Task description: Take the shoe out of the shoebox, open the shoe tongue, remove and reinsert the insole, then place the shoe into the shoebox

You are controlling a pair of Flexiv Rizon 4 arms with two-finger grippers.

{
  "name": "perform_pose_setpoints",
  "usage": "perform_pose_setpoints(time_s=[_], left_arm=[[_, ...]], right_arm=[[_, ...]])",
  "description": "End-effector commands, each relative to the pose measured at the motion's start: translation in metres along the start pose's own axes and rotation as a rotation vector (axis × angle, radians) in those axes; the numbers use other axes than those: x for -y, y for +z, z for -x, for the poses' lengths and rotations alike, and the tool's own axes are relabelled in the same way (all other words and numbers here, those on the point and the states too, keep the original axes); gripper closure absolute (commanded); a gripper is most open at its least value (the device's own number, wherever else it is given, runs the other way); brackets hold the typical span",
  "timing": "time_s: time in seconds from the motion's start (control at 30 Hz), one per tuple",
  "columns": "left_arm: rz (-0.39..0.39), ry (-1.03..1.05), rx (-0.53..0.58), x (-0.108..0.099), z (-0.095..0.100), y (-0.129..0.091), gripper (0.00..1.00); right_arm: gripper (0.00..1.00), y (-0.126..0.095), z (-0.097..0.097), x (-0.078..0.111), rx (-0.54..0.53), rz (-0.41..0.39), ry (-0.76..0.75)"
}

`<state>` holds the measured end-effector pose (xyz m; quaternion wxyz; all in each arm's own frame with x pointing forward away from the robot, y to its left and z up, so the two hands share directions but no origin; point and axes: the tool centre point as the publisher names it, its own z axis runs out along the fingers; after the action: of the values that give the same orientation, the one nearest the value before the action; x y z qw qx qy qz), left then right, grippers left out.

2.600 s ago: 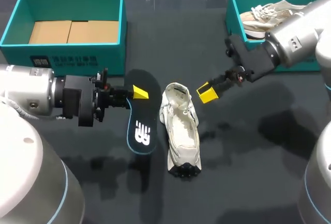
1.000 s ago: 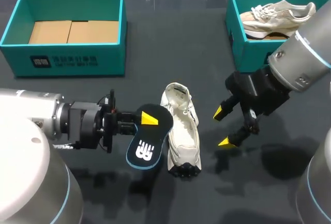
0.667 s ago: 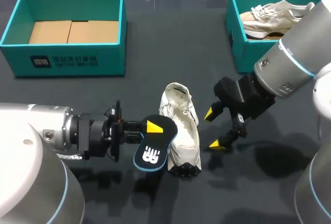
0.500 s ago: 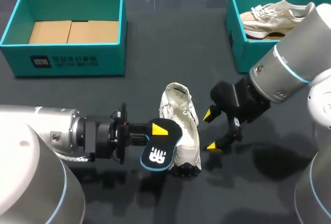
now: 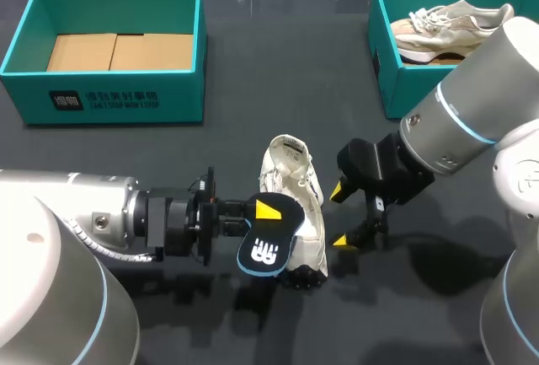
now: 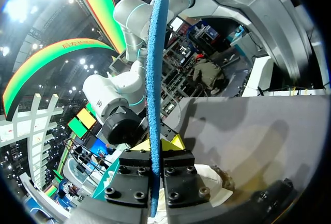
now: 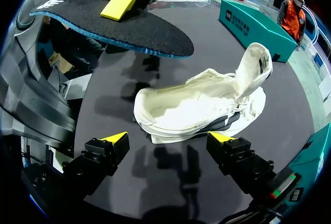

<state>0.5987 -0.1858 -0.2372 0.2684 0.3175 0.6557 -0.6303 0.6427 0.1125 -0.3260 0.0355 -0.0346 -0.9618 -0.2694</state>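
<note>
Head view, left end effector (image 5: 266, 211) gripping insole (image 5: 269, 250)

Even overhead light. Glossy dark desk (image 5: 278, 87) shows small lamp reflections at 12 o'clock. Soft, diffuse shadows at 4 and 6 o'clock. Right wrist view: several overlapping shadows under insole (image 7: 129, 30).

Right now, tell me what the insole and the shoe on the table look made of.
The insole looks like foam under a matte black woven cover: grainy top, blue spongy edge. The shoe is probably off-white fabric, matte and soft-creased.
</note>
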Motion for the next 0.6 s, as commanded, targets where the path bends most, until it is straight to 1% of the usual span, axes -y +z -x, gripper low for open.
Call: perform_pose_setpoints(time_s=[0.03,0.2,0.43,0.57,0.6], left_arm=[[-0.007,0.003,0.003,-0.004,-0.006,0.007,1.0],[-0.017,0.009,-0.005,-0.001,-0.008,0.011,1.0],[-0.036,0.002,0.001,0.001,-0.011,0.015,1.0],[-0.092,-0.08,0.019,0.005,-0.01,0.019,1.0],[-0.092,-0.08,0.019,0.005,-0.01,0.019,1.0]], right_arm=[[0.0,0.011,0.007,0.005,0.002,-0.006,0.017],[0.0,0.011,0.013,0.012,0.015,-0.008,0.033],[0.0,0.017,0.014,0.011,0.01,-0.005,0.026],[0.0,0.021,0.014,0.013,0.017,-0.002,0.025],[0.0,0.021,0.014,0.013,0.017,-0.002,0.025]])
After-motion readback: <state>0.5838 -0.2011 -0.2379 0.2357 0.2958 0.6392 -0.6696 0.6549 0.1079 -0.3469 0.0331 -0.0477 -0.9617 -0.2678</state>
